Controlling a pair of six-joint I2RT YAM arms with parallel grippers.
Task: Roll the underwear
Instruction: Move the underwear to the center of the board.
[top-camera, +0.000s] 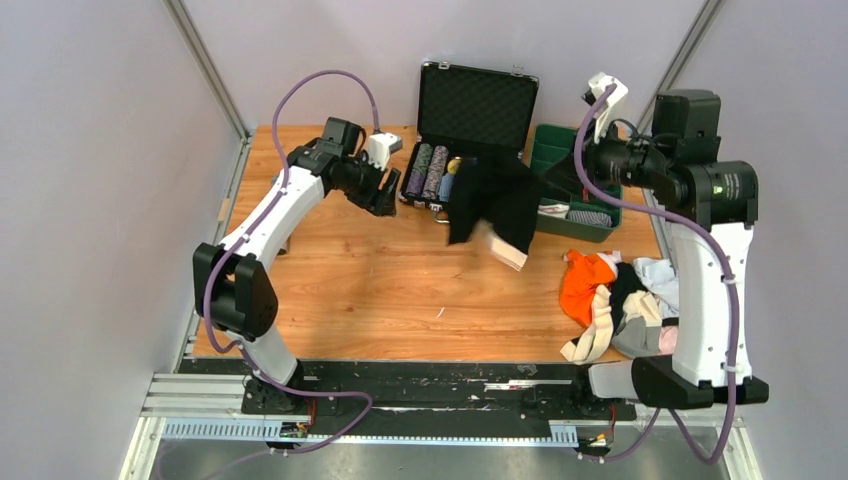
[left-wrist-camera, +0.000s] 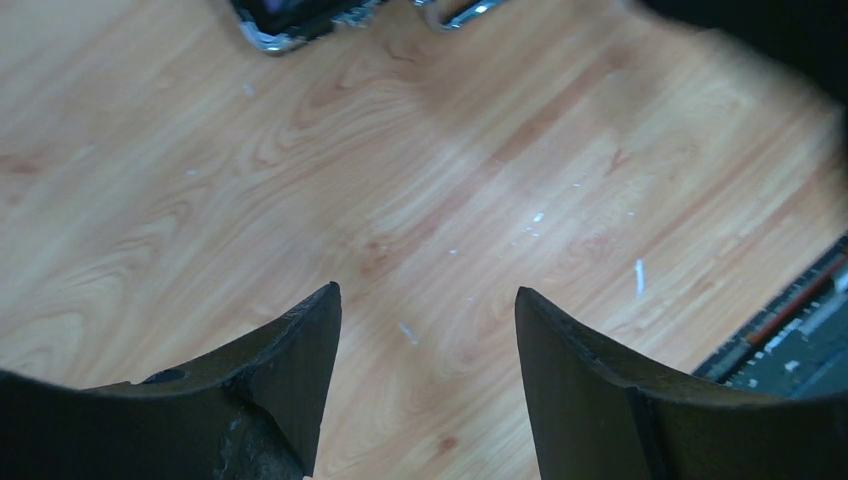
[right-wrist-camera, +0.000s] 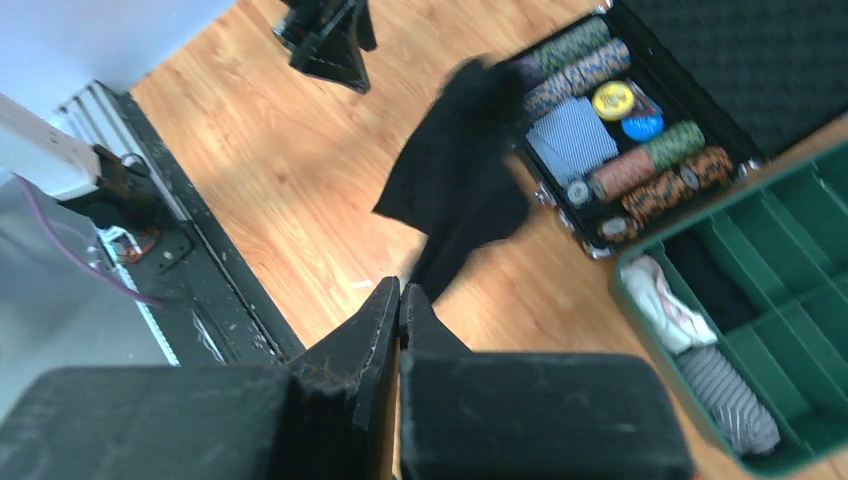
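Note:
My right gripper (right-wrist-camera: 400, 290) is shut on a corner of the plain black underwear (right-wrist-camera: 455, 170), which hangs blurred in the air over the wooden table. In the top view this black underwear (top-camera: 495, 205) dangles in front of the open case, with a pale band at its lower edge; the right gripper (top-camera: 550, 183) is at its right side. My left gripper (left-wrist-camera: 428, 295) is open and empty above bare wood; in the top view it (top-camera: 385, 190) is left of the case. A pile of underwear, orange (top-camera: 585, 285), white, beige and grey, lies at the right.
An open black case of poker chips (top-camera: 440, 175) stands at the back, also in the right wrist view (right-wrist-camera: 620, 130). A green compartment tray (top-camera: 552, 140) beside it holds a striped roll (right-wrist-camera: 735, 400) and a white roll (right-wrist-camera: 665, 295). A black rail (top-camera: 430, 375) runs along the near edge.

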